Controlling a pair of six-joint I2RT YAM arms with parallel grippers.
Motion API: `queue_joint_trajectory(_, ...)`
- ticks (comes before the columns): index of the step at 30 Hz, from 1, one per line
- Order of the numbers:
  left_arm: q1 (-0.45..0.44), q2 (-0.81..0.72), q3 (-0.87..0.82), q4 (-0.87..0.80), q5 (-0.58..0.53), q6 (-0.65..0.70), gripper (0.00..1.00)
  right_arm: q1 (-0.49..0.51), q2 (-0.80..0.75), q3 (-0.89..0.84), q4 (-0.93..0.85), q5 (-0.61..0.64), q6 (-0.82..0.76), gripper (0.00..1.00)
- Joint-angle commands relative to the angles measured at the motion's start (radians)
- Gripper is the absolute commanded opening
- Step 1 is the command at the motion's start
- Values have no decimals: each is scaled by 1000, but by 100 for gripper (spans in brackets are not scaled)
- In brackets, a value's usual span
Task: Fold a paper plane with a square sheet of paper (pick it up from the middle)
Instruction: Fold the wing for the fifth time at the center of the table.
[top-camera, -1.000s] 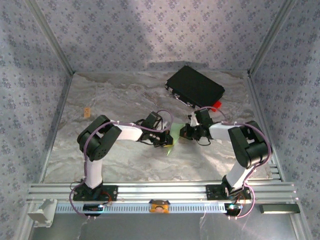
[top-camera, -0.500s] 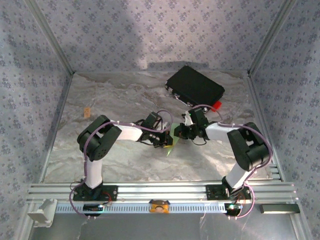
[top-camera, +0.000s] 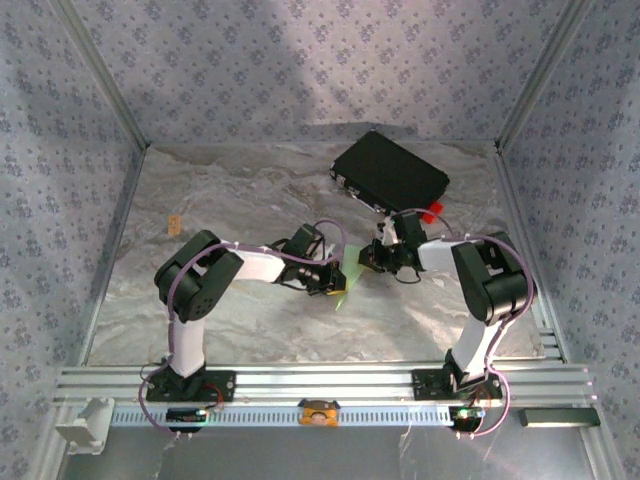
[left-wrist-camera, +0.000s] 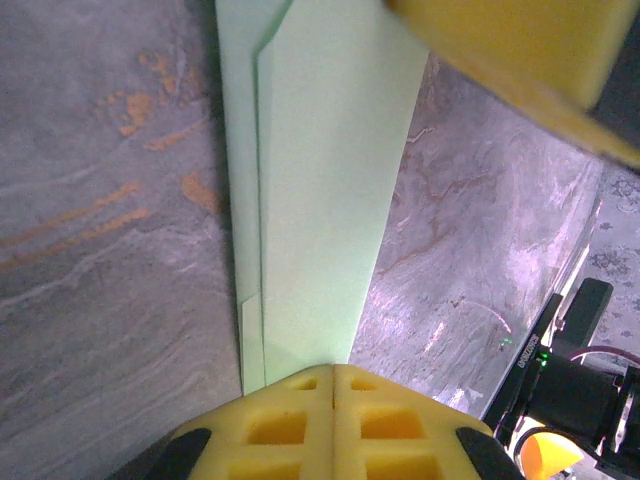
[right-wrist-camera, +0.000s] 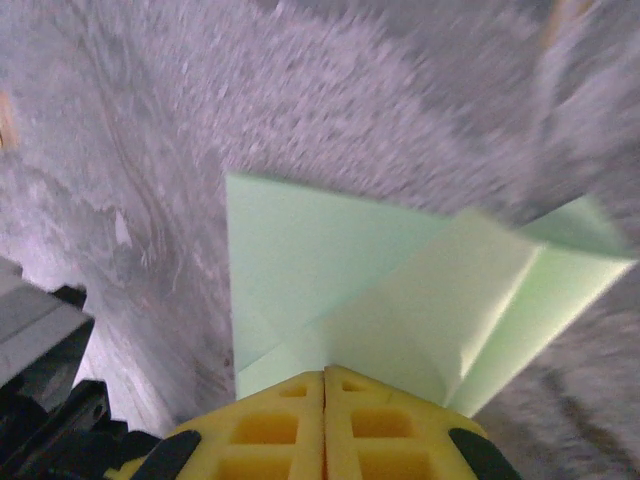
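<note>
Left claw (left-wrist-camera: 333, 372): pads pressed fully together, nipping the near end of the folded square sheet of paper (left-wrist-camera: 320, 180). From my left wrist the sheet runs away from the pads as a long, narrow pale green strip, with layered edges down its left side. Right claw (right-wrist-camera: 325, 378): likewise closed tight, pinching the sheet's other end, where triangular flaps fan out from the pads. The sheet spans the short gap between my two claws, on the near side of the black case (top-camera: 390, 172) and well apart from it. Whether it touches the table, I cannot tell. A small red tab (top-camera: 432, 211) sits at the case's near corner.
</note>
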Motion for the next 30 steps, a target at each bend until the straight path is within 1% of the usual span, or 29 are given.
queue_joint_trajectory(1, -12, 30, -28, -56, 4, -8, 0, -29, 21, 15, 0, 57, 15, 9)
queue_joint_trajectory(9, -14, 37, -33, -46, 11, -10, 0, -91, 24, 30, -43, 103, 24, 9)
queue_joint_trajectory(16, -17, 39, -32, -40, 14, -11, 0, -104, 33, 81, -86, 113, 30, 10)
queue_joint_trajectory(23, -19, 37, -32, -39, 11, -11, 0, -105, -77, 95, -142, 124, 13, 11)
queue_joint_trajectory(27, -19, 37, -32, -39, 10, -11, 0, -101, -124, 97, -167, 65, 0, 12)
queue_joint_trajectory(30, -18, 36, -32, -41, 8, -11, 0, -71, -126, 80, -146, 28, 7, 13)
